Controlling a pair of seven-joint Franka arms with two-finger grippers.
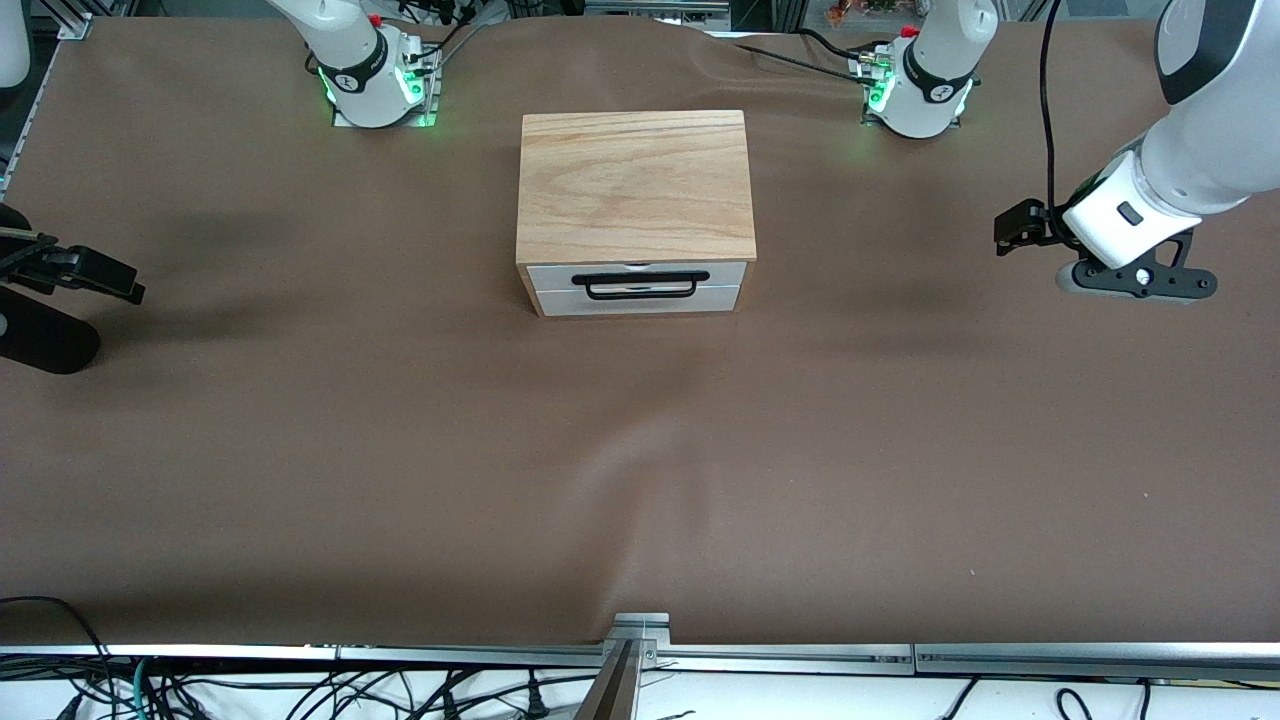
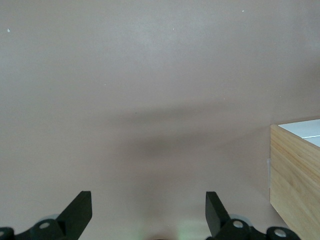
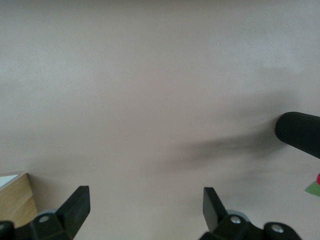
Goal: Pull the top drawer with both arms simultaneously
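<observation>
The top drawer (image 1: 552, 275) is shut in the light wood cabinet (image 1: 634, 185) at the middle of the table, white front toward the front camera, with its black bar handle (image 1: 640, 277) across it. My left gripper (image 1: 1140, 282) hangs open and empty over bare table toward the left arm's end, well away from the cabinet; its open jaws show in the left wrist view (image 2: 148, 197), with a cabinet corner (image 2: 295, 175) at the edge. My right gripper (image 1: 105, 280) is open and empty over the table at the right arm's end; it also shows in the right wrist view (image 3: 146, 192).
A second white front panel (image 1: 560, 300) sits under the top drawer. The brown table cover (image 1: 640, 450) has a wrinkle nearer the front camera. A black rounded object (image 1: 45, 345) lies at the right arm's end and also shows in the right wrist view (image 3: 300, 132).
</observation>
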